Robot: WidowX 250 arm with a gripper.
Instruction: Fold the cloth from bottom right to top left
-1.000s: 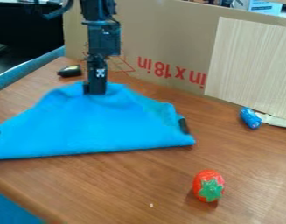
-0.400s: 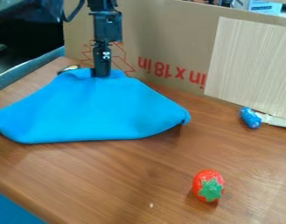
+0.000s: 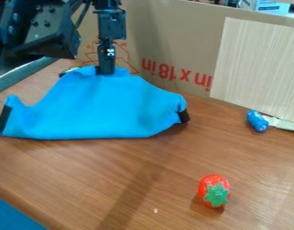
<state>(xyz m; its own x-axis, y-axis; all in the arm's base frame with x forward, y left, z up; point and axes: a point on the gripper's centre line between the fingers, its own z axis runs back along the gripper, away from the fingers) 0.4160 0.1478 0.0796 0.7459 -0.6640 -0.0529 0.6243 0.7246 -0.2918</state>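
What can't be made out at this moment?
Camera view:
- Underside of the blue cloth: hidden by its upper face.
- Dark object behind it: partly covered by the cloth.
- Pale speck on the table: too small to identify.
- Arm: cut off by the top and left edges.

Red inch dimensions (image 3: 164,70) mark the cardboard (image 3: 179,38); they stand upside down.

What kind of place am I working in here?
Probably a lab or workshop tabletop set up for robot trials: a wood-look table, a cardboard panel standing behind it, and a toy-like strawberry near the blue cloth.
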